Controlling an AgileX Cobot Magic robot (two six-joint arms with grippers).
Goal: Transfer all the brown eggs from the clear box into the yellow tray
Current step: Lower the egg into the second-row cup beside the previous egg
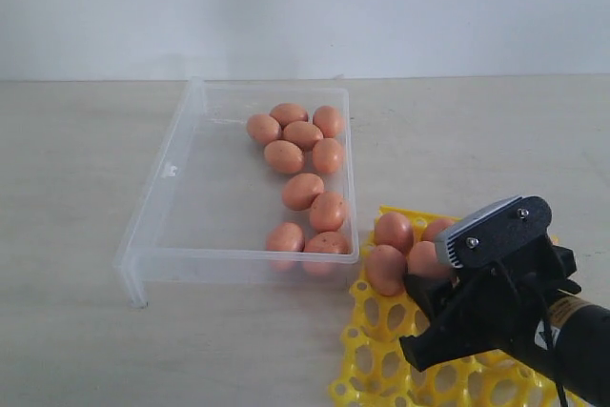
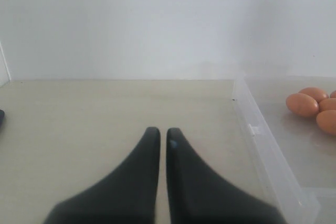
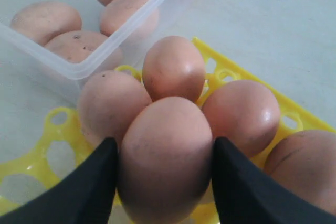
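Several brown eggs [image 1: 303,191] lie along the right side of the clear box [image 1: 172,199]. The yellow tray [image 1: 376,369] sits at the box's front right corner, with four eggs [image 1: 393,232] in its far cups. My right gripper [image 1: 431,278] hangs over the tray, shut on one brown egg [image 3: 165,156] that fills the space between both black fingers [image 3: 89,187]. In the right wrist view the tray eggs [image 3: 173,69] crowd just beyond the held one. My left gripper [image 2: 163,132] is shut and empty above the bare table, left of the box wall [image 2: 262,140].
A white wall rises behind the beige table [image 1: 76,159]. The left half of the clear box holds no eggs. Near-side cups of the yellow tray [image 3: 31,182] are open lattice.
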